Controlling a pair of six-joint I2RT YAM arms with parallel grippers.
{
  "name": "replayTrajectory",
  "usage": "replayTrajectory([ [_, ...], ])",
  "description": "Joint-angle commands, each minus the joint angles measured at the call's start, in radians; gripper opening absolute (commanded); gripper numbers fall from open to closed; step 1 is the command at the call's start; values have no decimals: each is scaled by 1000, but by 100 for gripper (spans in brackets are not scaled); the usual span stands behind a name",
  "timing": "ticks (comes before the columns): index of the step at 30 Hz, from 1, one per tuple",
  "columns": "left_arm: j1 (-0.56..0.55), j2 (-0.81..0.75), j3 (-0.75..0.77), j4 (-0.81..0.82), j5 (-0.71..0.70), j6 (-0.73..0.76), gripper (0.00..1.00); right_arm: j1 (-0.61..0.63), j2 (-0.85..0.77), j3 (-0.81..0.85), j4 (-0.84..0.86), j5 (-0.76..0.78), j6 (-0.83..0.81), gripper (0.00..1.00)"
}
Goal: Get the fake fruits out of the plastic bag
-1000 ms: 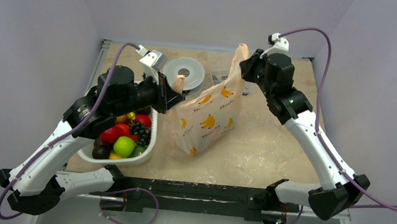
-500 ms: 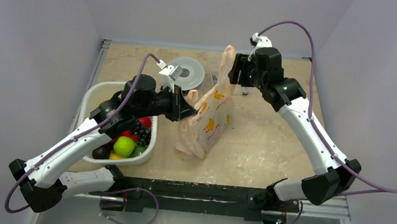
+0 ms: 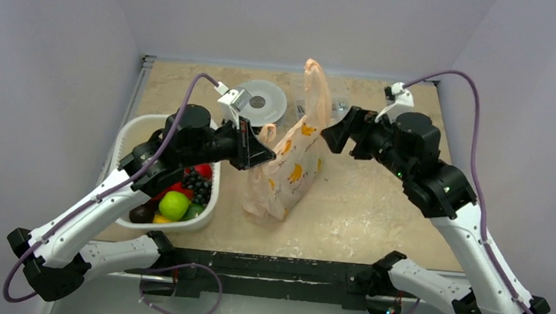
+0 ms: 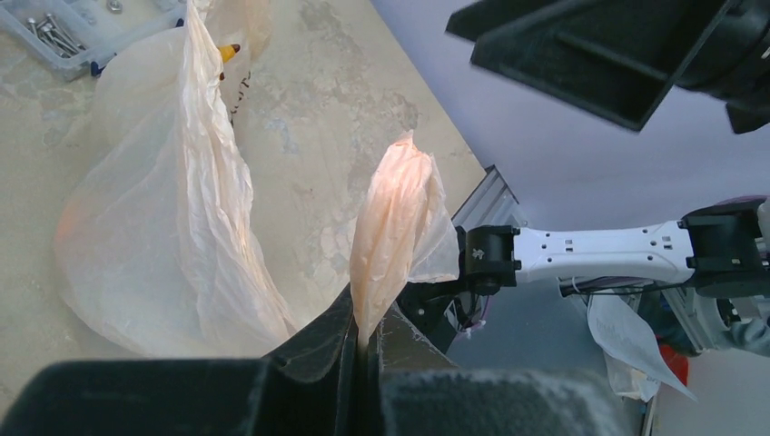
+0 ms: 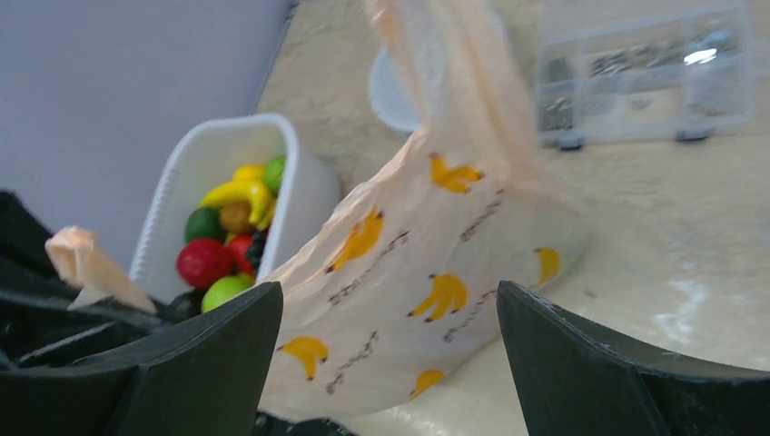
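The plastic bag (image 3: pixel 289 169), pale peach with yellow banana prints, stands slack in the middle of the table. My left gripper (image 3: pixel 264 156) is shut on its left loop handle (image 4: pixel 395 218), which sticks up from the closed jaws. The other handle (image 3: pixel 315 92) stands free above the bag. My right gripper (image 3: pixel 334 135) is open just right of the bag, its fingers wide apart with the bag's printed side (image 5: pixel 427 263) ahead and nothing held. Fake fruits (image 3: pixel 176 197) lie in a white basket (image 5: pixel 227 150) to the left. I see no fruit inside the bag.
A clear hard box of small parts (image 5: pixel 636 77) sits behind the bag at the back. A white round disc (image 3: pixel 258 102) lies behind my left gripper. The basket (image 3: pixel 129 132) stands close under the left arm.
My right gripper has opened, let go of the bag's right handle, and drawn away toward the front. The left gripper moved right with its handle, then held still.
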Motion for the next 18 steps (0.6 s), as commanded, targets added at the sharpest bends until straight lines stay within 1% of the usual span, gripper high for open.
replayTrajectory([
  [1,5,-10,63,-4,12,25,0,128,14,-149,154,-134,209,86],
  [4,5,-16,61,-12,8,29,0,186,1,-293,376,-200,343,74],
  [6,5,-17,55,-12,6,28,0,205,-23,-428,535,-225,461,71],
  [8,4,-19,51,-13,6,27,0,215,-57,-526,674,-224,555,68],
  [10,5,-21,43,-15,6,25,0,216,-59,-551,687,-195,591,67],
  [18,4,-32,39,-29,5,34,0,216,-18,-538,625,-157,587,67],
])
